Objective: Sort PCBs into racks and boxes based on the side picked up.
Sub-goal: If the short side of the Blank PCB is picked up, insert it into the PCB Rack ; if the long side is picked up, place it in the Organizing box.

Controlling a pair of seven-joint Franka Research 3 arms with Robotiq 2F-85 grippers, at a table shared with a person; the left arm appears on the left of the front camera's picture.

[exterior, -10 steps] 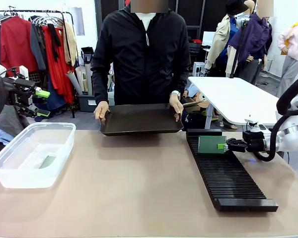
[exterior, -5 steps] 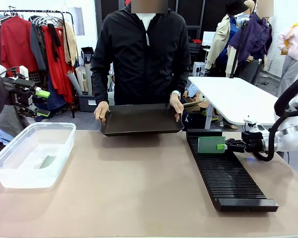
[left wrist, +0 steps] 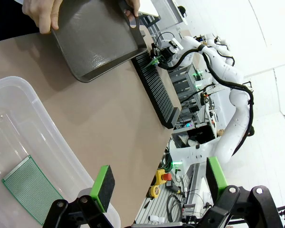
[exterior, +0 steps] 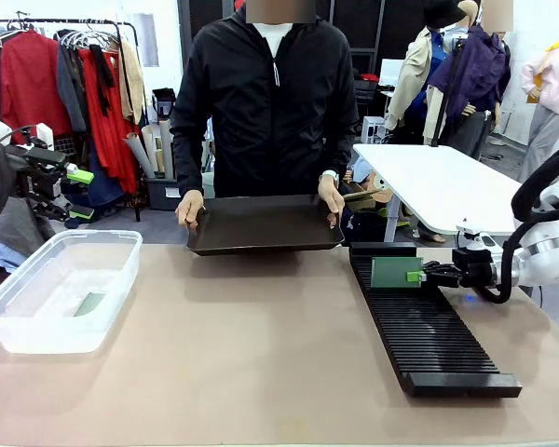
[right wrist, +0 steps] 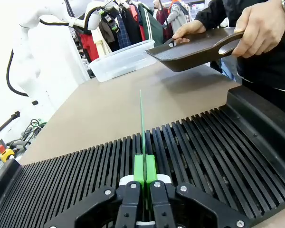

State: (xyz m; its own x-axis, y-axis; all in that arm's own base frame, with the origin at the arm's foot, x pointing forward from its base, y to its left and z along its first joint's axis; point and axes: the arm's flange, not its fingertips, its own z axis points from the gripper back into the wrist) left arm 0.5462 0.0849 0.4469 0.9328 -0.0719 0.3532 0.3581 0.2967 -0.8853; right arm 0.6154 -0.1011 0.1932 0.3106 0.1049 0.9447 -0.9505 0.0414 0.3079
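Observation:
My right gripper is shut on a green PCB, which stands on edge over the far end of the long black slotted rack, its lower edge at the slots. Another PCB lies flat inside the clear plastic box at the table's left. Up at the far left, above and behind the box, my left gripper hangs open with nothing between its green pads.
A person stands at the far side and holds a shallow dark tray by both ends over the table's far edge. A white table stands behind at the right.
My right gripper and its PCB have stayed in place over the rack's far end. Nothing else has moved.

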